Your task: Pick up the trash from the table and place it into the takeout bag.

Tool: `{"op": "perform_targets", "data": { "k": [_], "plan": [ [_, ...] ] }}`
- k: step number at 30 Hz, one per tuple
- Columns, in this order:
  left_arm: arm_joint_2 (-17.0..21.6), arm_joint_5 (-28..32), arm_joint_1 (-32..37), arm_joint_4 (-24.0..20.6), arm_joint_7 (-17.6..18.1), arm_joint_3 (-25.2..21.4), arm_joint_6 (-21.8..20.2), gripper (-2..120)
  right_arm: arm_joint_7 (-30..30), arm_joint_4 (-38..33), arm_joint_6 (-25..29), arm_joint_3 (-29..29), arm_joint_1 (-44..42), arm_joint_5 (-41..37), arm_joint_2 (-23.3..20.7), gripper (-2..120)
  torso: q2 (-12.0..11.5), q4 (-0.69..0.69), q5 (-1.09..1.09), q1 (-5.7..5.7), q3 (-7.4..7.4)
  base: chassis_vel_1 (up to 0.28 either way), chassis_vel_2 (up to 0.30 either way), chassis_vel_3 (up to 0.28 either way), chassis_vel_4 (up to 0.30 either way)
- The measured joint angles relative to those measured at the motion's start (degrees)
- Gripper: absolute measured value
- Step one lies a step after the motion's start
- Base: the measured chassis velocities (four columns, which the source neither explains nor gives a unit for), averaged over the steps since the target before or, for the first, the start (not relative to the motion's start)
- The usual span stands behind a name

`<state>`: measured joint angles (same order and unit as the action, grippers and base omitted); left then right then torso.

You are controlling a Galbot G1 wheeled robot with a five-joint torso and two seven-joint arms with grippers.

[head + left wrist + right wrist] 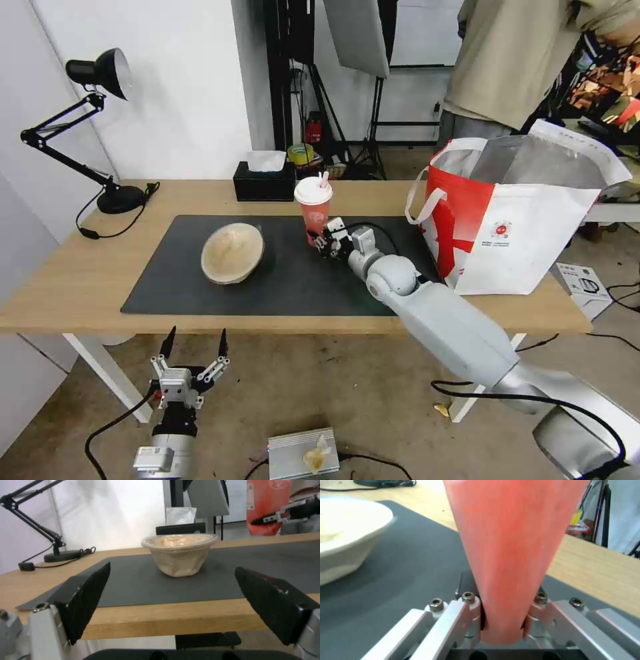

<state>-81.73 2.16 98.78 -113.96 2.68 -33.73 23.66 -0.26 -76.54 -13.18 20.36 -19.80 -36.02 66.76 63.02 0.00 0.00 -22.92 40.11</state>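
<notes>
Right gripper (pixel 325 241) has the cup

Its jaws are clamped on the red cup (pixel 313 208), low down, upright in the air above the bench (pixel 80 280) mat, left of the takeout bag (pixel 527 220). Left gripper (pixel 193 347) hangs below the near edge, jaws apart.

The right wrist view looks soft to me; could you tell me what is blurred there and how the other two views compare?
Right wrist view: the cup clamped in the right gripper is close and blurred, without surface detail. Left wrist view: the open left gripper's fingers are soft, the bowl clearer. Head view: evenly lit, straight edges bowed near the frame's sides, the bag sharp.
</notes>
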Motion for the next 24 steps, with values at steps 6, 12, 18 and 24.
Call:
{"op": "perform_targets", "data": {
  "k": [6, 12, 18, 24],
  "plan": [
    [0.0, 0.1, 0.5, -0.9, 0.1, -0.6, 0.0, 100, 0.9, -3.0, -0.8, 1.3, 2.1, -2.1, -1.7, 7, 0.0, 0.0, 0.0, 0.0, 0.0, 0.0, 0.0, 0.0, 0.0],
    [0.1, 0.3, 0.8, -1.7, 0.2, -1.2, -0.1, 100, 1.5, -6.3, -1.8, 2.1, 4.6, -4.3, -3.6, 7, 0.0, 0.0, 0.0, 0.0, 0.0, 0.0, 0.0, 0.0, 0.0],
    [0.1, 0.4, 1.3, -2.6, 0.2, -1.4, -0.2, 100, 1.5, -9.9, -2.6, 3.4, 9.2, -7.5, -6.7, 7, 0.0, 0.0, 0.0, 0.0, 0.0, 0.0, 0.0, 0.0, 0.0],
    [0.1, 0.4, 1.7, -3.3, 0.2, -1.6, -0.2, 100, 1.6, -12.3, -3.2, 4.6, 13.6, -10.6, -10.5, 7, 0.0, 0.01, 0.02, 0.0, 0.0, 0.0, 0.0, 0.0, 0.0]
  ]
}}
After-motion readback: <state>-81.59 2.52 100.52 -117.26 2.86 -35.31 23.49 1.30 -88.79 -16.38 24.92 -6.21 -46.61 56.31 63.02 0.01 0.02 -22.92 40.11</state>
